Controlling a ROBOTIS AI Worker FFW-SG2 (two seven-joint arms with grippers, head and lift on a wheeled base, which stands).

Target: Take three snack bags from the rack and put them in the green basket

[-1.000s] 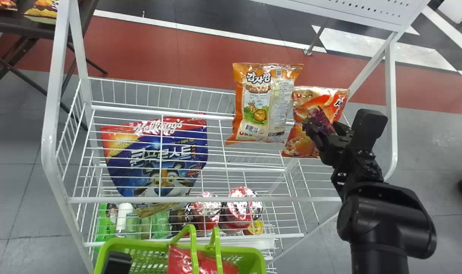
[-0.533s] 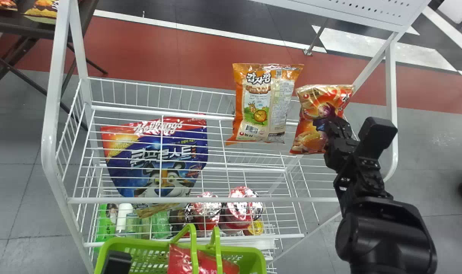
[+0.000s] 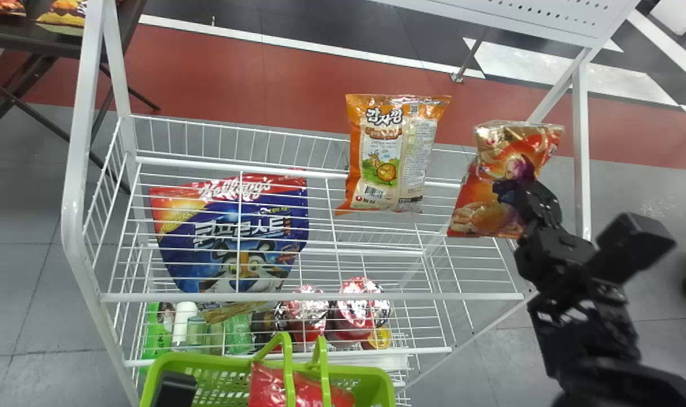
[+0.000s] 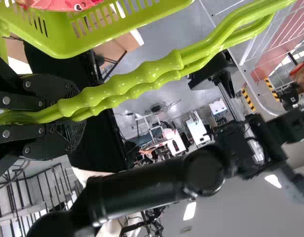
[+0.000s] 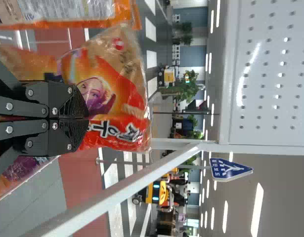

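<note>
The basket (image 3: pixel 207 363) is lime green, its sides patterned with slots; the snack bag inside it (image 3: pixel 272 387) is red. White wires make a grid across the rack (image 3: pixel 298 295), and dark dots run in rows over the white panel (image 3: pixel 518 16). Gold tops the orange-red snack bag (image 3: pixel 478 212), with a purple figure printed on it. Orange edges frame the cream panel of the upright bag (image 3: pixel 385 152). The blue pouch (image 3: pixel 247 220) has a red top, white lettering and 1 orange, black and white tiger.
</note>
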